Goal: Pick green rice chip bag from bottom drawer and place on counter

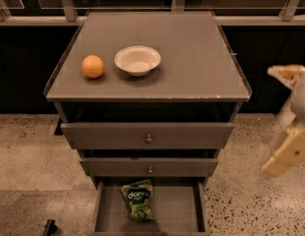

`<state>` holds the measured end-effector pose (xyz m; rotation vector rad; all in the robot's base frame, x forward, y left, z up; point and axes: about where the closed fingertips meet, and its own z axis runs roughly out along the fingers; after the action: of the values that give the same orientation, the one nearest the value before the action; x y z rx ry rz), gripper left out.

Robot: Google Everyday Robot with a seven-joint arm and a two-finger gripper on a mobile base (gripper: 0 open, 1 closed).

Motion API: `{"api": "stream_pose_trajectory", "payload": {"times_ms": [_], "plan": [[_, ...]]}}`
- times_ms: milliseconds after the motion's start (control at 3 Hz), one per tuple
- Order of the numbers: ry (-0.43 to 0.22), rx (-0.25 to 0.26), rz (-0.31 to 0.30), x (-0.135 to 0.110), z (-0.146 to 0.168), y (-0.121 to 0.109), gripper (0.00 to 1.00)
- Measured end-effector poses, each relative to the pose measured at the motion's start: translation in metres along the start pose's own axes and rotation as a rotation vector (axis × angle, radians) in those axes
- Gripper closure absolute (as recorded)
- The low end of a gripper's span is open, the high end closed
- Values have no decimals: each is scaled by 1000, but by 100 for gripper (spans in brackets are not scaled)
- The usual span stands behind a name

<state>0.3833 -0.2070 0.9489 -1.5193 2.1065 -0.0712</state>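
The green rice chip bag [138,199] lies flat in the open bottom drawer [182,215], left of its middle, with its dark round patch and white letters facing up. The counter [192,58] is the grey top of the cabinet. My gripper [289,132] hangs in the air at the right edge of the view, to the right of the cabinet and higher than the counter. It is well apart from the bag and holds nothing that I can see.
An orange ball [93,66] and a white bowl [137,60] stand on the left half of the counter. The two knobbed drawers [149,136] above stick out a little over the bottom drawer's back. A small dark object [48,227] lies on the speckled floor at the lower left.
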Motion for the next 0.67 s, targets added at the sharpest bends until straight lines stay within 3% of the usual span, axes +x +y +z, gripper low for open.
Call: {"api": "stream_pose_trajectory", "payload": {"times_ms": [333,667], "plan": [[-114,-32,85,34,58,39,0],[-157,-19,150,49,77,55,0]]}}
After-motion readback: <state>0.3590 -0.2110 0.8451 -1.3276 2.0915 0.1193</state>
